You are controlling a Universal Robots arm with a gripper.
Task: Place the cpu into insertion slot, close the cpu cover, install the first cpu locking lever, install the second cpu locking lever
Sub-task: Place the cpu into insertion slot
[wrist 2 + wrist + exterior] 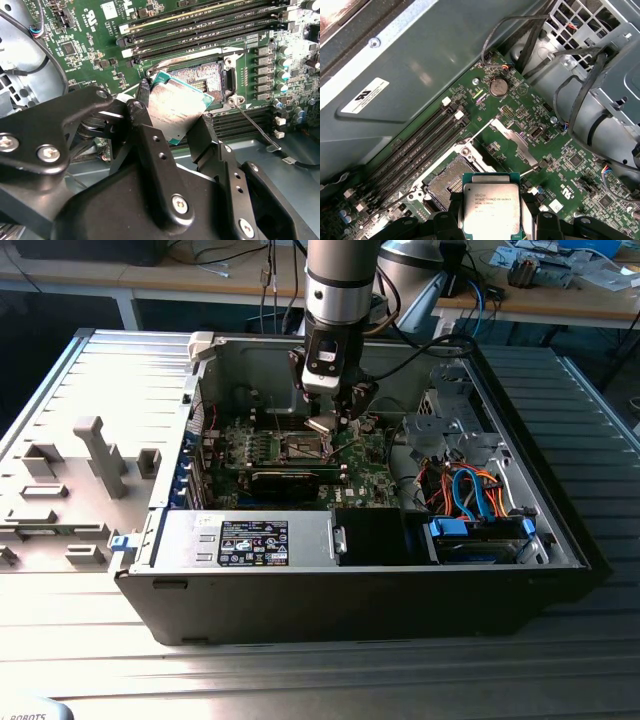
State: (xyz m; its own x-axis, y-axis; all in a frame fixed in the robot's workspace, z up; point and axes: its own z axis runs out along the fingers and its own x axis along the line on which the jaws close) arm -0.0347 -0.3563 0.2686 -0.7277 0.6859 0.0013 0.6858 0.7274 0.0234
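The gripper (172, 114) is clamped on the cpu (491, 204), with one finger on each of two opposite edges. The cpu hangs tilted just above the insertion slot (446, 182) and is not seated. The socket is bare. The cpu cover (514, 141) stands open beside the slot. The slot and cover sit on the green motherboard (365, 475) inside the open computer case (300, 610).

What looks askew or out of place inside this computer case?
In the second wrist view the cpu, clamped in the gripper, hangs tilted above the open slot, not level with it and not seated. That seems to be the only odd thing; nothing looks damaged or spilled.
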